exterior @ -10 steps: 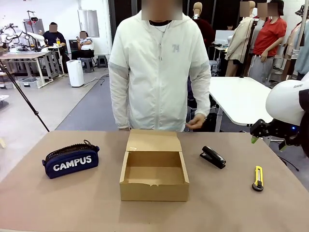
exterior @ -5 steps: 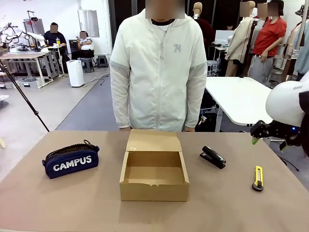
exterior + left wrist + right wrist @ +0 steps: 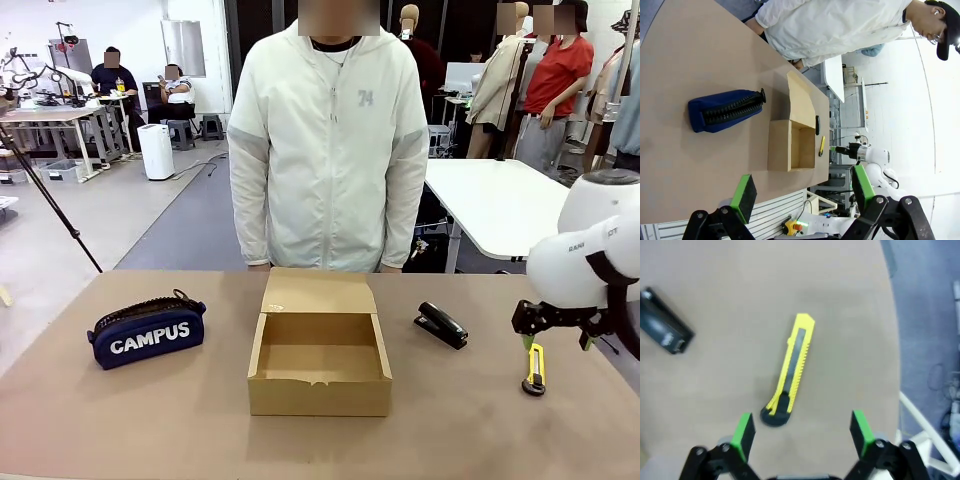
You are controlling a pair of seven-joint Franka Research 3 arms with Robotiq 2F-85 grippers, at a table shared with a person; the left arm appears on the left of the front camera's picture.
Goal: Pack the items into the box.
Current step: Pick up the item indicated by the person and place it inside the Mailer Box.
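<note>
The yellow-and-black utility knife [image 3: 790, 372] lies flat directly under the right hand [image 3: 802, 432], black butt end nearest it, blade seemingly retracted. The closed black stapler [image 3: 441, 325] lies near the hand. Farther off stands the open cardboard box [image 3: 320, 392], then the navy "CAMPUS" pouch [image 3: 147, 332].

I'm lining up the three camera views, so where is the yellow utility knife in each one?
Front view: utility knife low at far right, under the right gripper.
Left wrist view: utility knife, a thin sliver right of the box.
Right wrist view: utility knife at centre, ahead of the right gripper.
Shared landmark: the black stapler beside it.
</note>
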